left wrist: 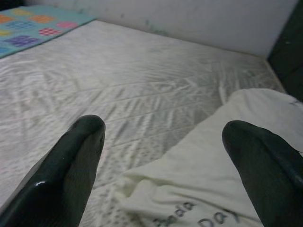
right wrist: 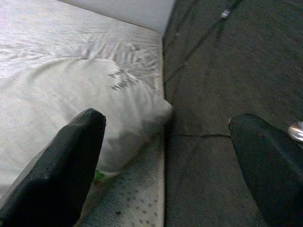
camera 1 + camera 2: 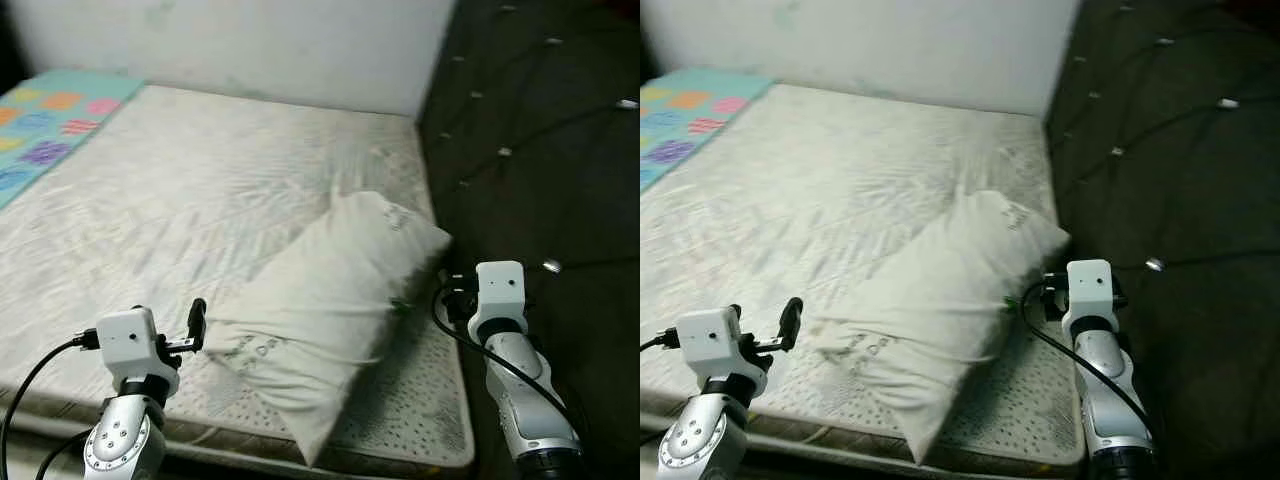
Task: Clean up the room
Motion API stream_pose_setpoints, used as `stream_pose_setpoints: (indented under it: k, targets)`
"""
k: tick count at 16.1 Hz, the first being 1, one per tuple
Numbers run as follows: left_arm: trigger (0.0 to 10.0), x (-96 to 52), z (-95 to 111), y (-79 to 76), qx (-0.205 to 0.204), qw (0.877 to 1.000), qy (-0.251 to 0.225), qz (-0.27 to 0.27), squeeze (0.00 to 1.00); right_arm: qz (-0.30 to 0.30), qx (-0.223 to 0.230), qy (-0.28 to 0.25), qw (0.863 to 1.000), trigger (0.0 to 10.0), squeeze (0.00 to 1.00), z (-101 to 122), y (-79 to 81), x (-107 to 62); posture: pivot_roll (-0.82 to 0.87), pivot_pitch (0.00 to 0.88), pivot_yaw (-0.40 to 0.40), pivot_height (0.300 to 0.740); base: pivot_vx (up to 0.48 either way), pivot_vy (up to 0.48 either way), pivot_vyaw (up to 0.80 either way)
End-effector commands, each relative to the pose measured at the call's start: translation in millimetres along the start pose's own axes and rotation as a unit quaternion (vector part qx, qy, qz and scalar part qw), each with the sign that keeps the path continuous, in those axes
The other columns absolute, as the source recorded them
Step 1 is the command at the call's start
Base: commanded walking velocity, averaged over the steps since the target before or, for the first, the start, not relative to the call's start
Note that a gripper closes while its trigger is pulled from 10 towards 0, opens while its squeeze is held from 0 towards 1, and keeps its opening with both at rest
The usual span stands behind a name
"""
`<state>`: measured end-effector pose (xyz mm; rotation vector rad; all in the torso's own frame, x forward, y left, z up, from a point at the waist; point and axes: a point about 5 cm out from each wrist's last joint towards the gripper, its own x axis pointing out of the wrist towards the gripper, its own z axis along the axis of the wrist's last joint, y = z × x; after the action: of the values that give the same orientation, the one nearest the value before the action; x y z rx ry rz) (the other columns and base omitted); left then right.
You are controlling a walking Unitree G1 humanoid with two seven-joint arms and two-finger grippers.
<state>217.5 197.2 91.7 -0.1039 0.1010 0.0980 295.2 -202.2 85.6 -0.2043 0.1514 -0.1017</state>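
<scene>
A white pillow [image 3: 330, 300] lies slantwise on the bare mattress [image 3: 200, 180], at its right side close to the dark headboard [image 3: 540, 150]. My left gripper [image 3: 188, 333] hovers at the pillow's near left corner. In the left wrist view it [image 1: 163, 130] stands open, with the pillow's printed corner [image 1: 213, 165] just beyond its fingers. My right gripper [image 3: 450, 292] is at the pillow's right edge, beside the headboard. Seen from the right wrist, this gripper [image 2: 168, 125] is open too, and the pillow [image 2: 71, 94] lies ahead of one finger. Neither gripper holds anything.
A colourful patterned blanket [image 3: 50, 120] covers the mattress's far left corner. A white wall [image 3: 250, 40] runs behind the bed. The tufted headboard rises along the right. A small green scrap [image 2: 98, 175] peeks from under the pillow.
</scene>
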Motion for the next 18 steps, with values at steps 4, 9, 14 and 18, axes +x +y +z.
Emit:
stream_pose_setpoints:
  k: [4,9,14,18]
  targets:
    - [10.0,2.5,0.2,-5.7,-0.005,1.0,0.0,-0.008,0.0,-0.004,0.002,-0.007,1.0,10.0,0.0,3.7,-2.2,3.8,-0.05,0.0,-0.059,0.74,0.0,0.0,-0.8]
    - [10.0,3.9,-1.3,-10.3,-0.007,1.0,0.002,-0.015,0.0,0.036,0.024,-0.019,0.999,10.0,0.0,8.6,13.5,3.9,-0.05,0.0,-0.062,0.74,0.0,0.0,0.0]
    - [10.0,-2.3,0.3,-10.2,-0.019,0.999,-0.015,0.028,0.0,0.11,0.013,-0.017,0.994,10.0,0.0,14.4,41.2,13.3,0.04,0.0,-0.186,0.74,0.0,0.0,0.0]
    - [10.0,-12.2,-1.6,-7.6,-0.031,0.997,-0.026,0.07,0.0,0.162,-0.002,-0.021,0.987,10.0,0.0,23.5,59.5,23.1,0.09,0.0,-0.273,0.74,0.0,0.0,0.0]
